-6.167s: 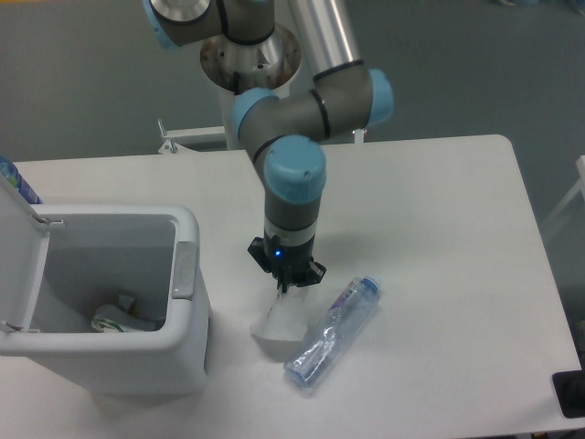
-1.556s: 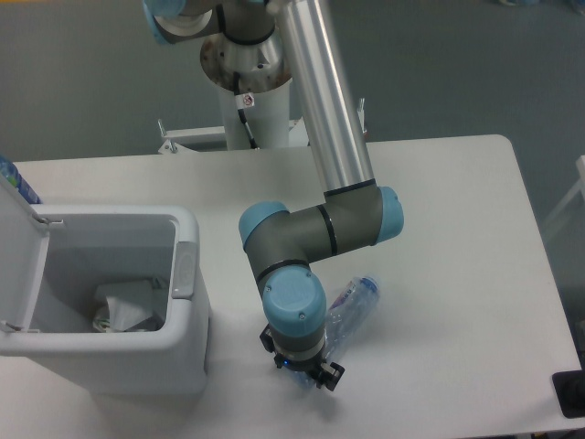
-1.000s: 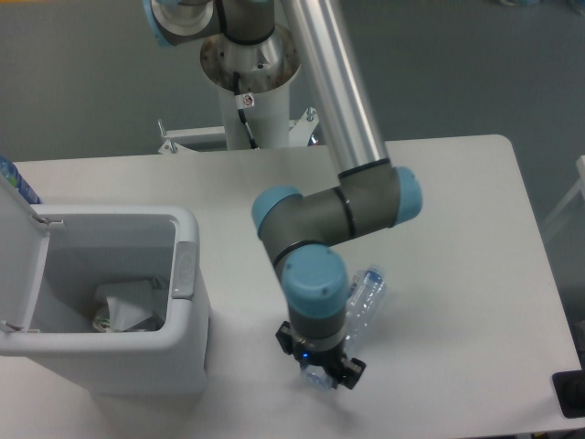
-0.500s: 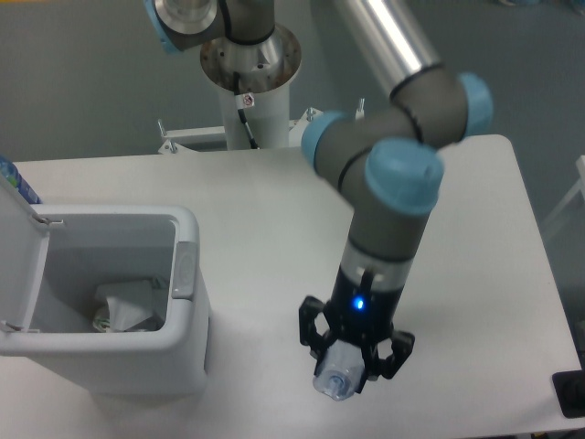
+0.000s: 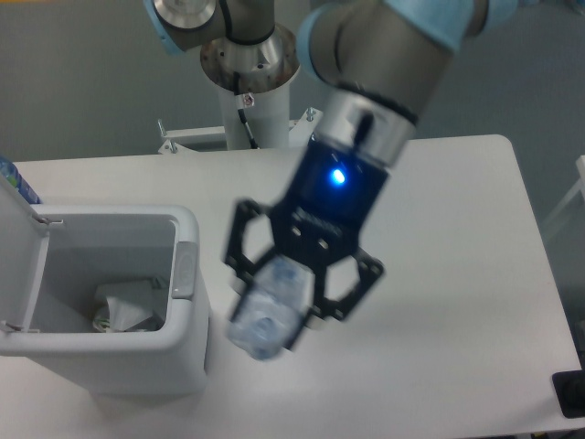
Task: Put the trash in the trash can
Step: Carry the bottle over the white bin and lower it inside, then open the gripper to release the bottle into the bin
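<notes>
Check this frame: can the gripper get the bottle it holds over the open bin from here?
Probably yes. The gripper is shut on the bottle, lifted just right of the bin. The lid stands open on the far left side, and nothing shows between bottle and opening.

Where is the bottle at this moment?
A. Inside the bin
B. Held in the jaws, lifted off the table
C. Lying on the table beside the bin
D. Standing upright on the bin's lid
B: the bottle sits between the jaws of the gripper, raised toward the camera to the right of the open bin, which holds the wrapper and other trash.
</notes>
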